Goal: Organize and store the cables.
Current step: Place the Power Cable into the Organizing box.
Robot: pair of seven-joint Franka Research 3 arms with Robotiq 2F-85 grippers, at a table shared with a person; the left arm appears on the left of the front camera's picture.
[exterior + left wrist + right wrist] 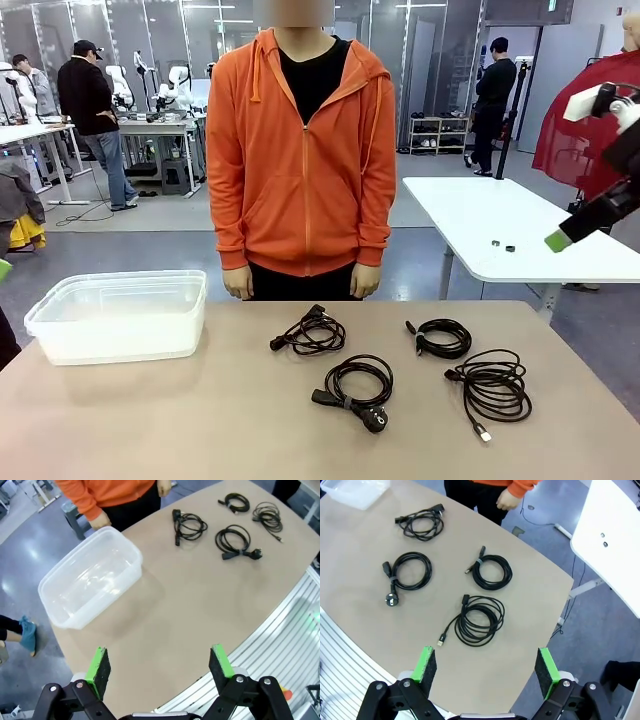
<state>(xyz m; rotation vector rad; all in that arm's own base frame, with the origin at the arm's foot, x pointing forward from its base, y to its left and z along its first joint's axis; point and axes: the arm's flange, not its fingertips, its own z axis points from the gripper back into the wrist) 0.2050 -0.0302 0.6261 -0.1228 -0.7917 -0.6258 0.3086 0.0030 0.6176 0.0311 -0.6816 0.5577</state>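
Hung the left gripper and right gripper high over the smooth tan table, green-padded jaws wide apart and empty, probably poised to start. Found four thin black coiled cables spread apart mid-table, likely for easy single picks. Saw the clear rectangular plastic tub empty at left, presumably for storage. Faced a person in an orange hooded jacket, hands lowered.

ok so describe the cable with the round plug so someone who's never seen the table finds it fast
On the tan table, right of the clear plastic tub, lie four black coiled cables in two rows. Take the coil in the robot-side row closer to the tub: it alone ends in a fat round mains plug.
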